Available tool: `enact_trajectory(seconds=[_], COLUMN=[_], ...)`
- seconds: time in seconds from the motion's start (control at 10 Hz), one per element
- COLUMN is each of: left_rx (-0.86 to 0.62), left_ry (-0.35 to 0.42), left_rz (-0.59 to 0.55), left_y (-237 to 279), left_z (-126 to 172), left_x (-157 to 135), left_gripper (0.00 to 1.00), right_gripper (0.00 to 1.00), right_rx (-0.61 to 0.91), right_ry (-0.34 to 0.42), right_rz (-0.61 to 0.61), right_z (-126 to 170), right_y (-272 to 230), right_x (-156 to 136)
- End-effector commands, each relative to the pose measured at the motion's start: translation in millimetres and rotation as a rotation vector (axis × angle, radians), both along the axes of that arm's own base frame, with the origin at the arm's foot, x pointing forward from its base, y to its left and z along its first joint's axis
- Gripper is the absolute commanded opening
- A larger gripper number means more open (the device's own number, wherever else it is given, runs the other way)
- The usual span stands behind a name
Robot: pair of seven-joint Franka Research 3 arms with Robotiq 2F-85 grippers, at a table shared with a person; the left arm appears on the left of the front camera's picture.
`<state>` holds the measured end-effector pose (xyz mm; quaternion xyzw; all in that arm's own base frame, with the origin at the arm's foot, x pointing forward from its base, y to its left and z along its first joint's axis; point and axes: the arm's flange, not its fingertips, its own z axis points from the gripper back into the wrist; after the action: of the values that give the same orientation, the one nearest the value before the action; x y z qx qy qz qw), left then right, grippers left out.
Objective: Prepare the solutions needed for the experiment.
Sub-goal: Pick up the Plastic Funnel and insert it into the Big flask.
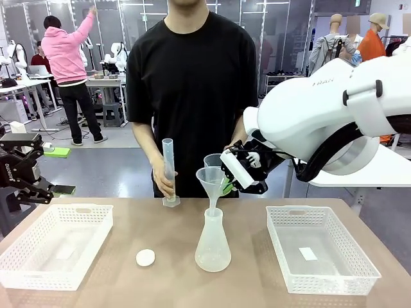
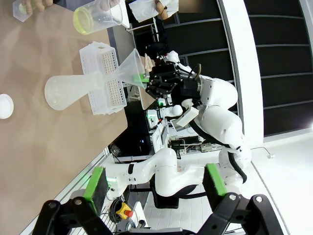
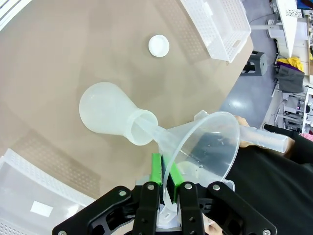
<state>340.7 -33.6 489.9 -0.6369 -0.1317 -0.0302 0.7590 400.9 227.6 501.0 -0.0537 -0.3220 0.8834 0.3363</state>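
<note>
Right gripper [image 3: 165, 172]: jaws closed on the rim of the clear funnel [image 3: 205, 147], the green pads pinching its thin wall from either side.
Funnel and flask: the funnel's stem sat in the neck of the translucent conical flask [image 1: 212, 247], which stood mid-table; I could make out no liquid inside the flask.
Left gripper [image 2: 154, 188]: jaws spread wide with nothing between them, off by the table's left edge near the left basket [image 1: 77, 207].
The solutions [image 2: 84, 20]: a small pale yellow pool in the bottom of a clear beaker [image 2: 100, 17], held by the person just beyond the funnel's mouth and roughly upright, not tipped.
Person's hand [image 1: 164, 185]: wrapped round a tall graduated cylinder [image 1: 168, 160] standing on the table [image 1: 244, 289] beside the flask.
Elsewhere: a white round cap [image 1: 145, 257] lay loose near the flask, and the right basket [image 1: 302, 210] sat apart to the right.
Step in hand: as I judged it, the work of funnel and flask – whether the stem was still being lowered or the funnel just being steadied, I could not tell; liquid ready in the person's beaker, pouring not yet begun.
Next move: a steady hold on the funnel or letting go of it, I could not tell which; either way upright and seated – a light plastic flask could tip if the rim were pushed sideways.
Writing: faint grey letters on the right arm's casing [image 1: 321, 96] and print on the left gripper's body, the latter too small to read; the cylinder's scale was not legible either.
</note>
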Motion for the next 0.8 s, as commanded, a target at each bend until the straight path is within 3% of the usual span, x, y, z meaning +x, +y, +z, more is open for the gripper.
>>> enact_trajectory(seconds=[0.0, 0.4, 0.7], left_rx=[-0.023, -0.023, -0.023], left_ry=[-0.004, -0.004, -0.004], left_rz=[-0.002, -0.002, -0.002], left_y=[-1.4, -1.4, -1.4], left_z=[2.7, 2.7, 2.7], left_x=[0.6, 0.6, 0.6], left_gripper=[1.0, 1.0, 1.0], right_gripper=[0.05, 0.05, 0.29], right_rx=[0.0, -0.012, -0.013], right_ry=[-0.015, 0.016, 0.03], right_rz=[0.025, 0.044, 0.043], right_z=[-13.1, -27.1, -32.9], right_y=[-0.8, 1.7, 1.5], right_x=[-0.5, 3.5, 6.1])
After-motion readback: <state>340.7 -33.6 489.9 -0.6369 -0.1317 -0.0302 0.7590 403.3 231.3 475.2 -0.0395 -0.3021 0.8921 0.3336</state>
